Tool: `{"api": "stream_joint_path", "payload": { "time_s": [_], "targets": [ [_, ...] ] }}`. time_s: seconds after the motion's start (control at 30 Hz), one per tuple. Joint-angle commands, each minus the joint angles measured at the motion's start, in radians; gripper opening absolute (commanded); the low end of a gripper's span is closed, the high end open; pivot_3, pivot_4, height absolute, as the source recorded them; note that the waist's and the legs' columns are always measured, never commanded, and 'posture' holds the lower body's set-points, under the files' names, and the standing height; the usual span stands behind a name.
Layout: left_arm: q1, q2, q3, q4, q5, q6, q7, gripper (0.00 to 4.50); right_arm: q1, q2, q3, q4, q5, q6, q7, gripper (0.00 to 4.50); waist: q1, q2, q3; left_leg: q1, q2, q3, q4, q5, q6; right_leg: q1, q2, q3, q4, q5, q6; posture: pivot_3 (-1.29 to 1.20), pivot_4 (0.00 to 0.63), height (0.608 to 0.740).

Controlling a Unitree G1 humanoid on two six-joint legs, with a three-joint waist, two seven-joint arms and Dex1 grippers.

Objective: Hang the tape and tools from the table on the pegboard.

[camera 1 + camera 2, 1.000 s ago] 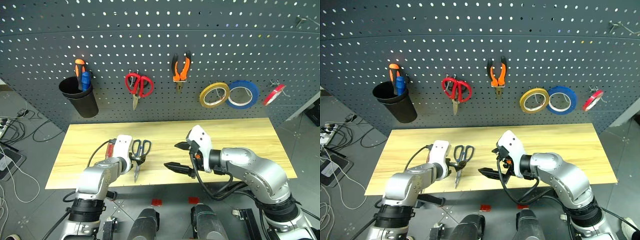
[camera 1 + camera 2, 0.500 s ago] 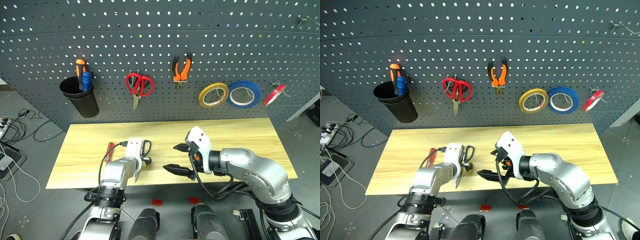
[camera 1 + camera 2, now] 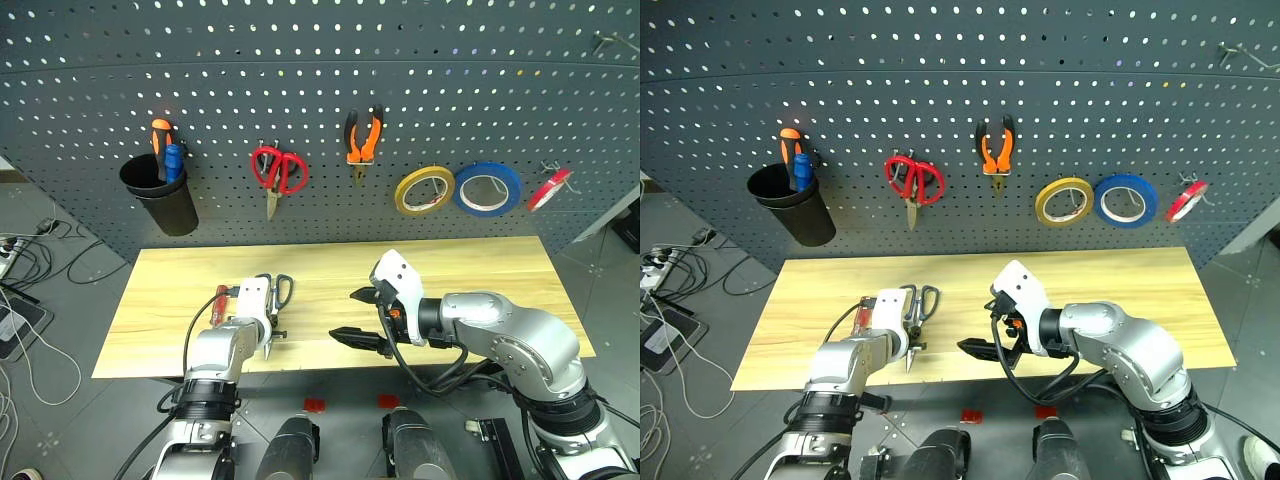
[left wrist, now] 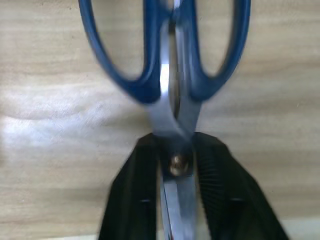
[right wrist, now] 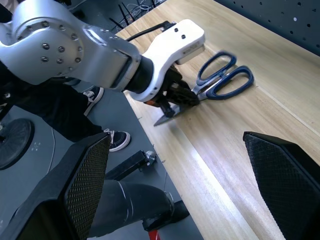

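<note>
Near the table's front edge, the left end effector clamps the scissors at their pivot, seen closest from its wrist. Right end effector hangs spread wide above pale planks; grey pegboard behind.

A black cup hung on the wall panel, holding orange and blue handles. Red scissors, a blue roll and a red roll hung alongside.
</note>
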Motion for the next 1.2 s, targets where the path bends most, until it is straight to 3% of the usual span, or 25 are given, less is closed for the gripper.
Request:
{"api": "stream_joint_path", "payload": {
  "time_s": [0.03, 0.27, 0.4, 0.73, 0.87, 1.2],
  "targets": [
    [0.058, -0.01, 0.009, -0.013, -0.028, -0.001, -0.04, 0.58, -0.016, -0.003, -0.02, -0.037, 0.012, -0.02, -0.008, 4.5, 0.0, 0.0, 0.0, 0.0, 0.0, 0.0, 0.0, 0.0, 0.0, 0.0, 0.0, 0.0, 0.0, 0.0, 0.0, -0.04, 0.224, 0.74],
    [0.164, 0.027, 0.006, -0.213, -0.054, -0.062, -0.123, 0.57, 0.006, -0.017, -0.046, -0.055, -0.034, -0.132, -0.033, 4.5, -0.001, 0.0, 0.0, 0.0, 0.0, 0.0, 0.0, 0.0, 0.0, 0.0, 0.0, 0.0, 0.0, 0.0, 0.0, -0.04, 0.217, 0.74],
    [0.24, 0.127, -0.055, -0.395, -0.024, -0.21, -0.217, 0.56, 0.049, -0.06, -0.071, -0.112, -0.059, -0.265, 0.0, 4.5, 0.0, -0.001, 0.001, -0.002, 0.001, 0.0, -0.001, 0.001, -0.001, -0.002, 0.0, -0.001, -0.001, 0.0, 0.0, -0.04, 0.213, 0.74],
    [0.299, 0.235, -0.043, -0.704, -0.012, -0.447, -0.307, 0.56, 0.051, -0.064, -0.263, -0.175, 0.142, -0.295, 0.042, 4.5, -0.001, 0.0, 0.001, -0.002, 0.002, -0.001, -0.001, -0.001, 0.001, 0.0, 0.0, -0.001, -0.003, 0.0, 0.0, -0.05, 0.209, 0.74],
    [0.259, 0.251, -0.008, -0.74, -0.01, -0.485, -0.294, 0.56, 0.041, -0.075, -0.268, -0.154, 0.131, -0.326, 0.036, 4.5, -0.001, 0.0, 0.001, -0.002, 0.001, -0.001, -0.001, -0.001, 0.001, 0.0, 0.0, -0.001, -0.003, 0.0, 0.0, -0.05, 0.203, 0.74],
    [0.093, 0.257, 0.013, -0.609, 0.01, -0.5, -0.273, 0.56, 0.021, -0.087, -0.243, -0.097, 0.094, -0.377, 0.032, 4.5, -0.001, 0.0, 0.001, -0.002, 0.001, 0.0, -0.001, 0.0, 0.001, 0.0, 0.001, -0.001, -0.002, 0.0, 0.0, -0.04, 0.201, 0.74]
  ]
}}
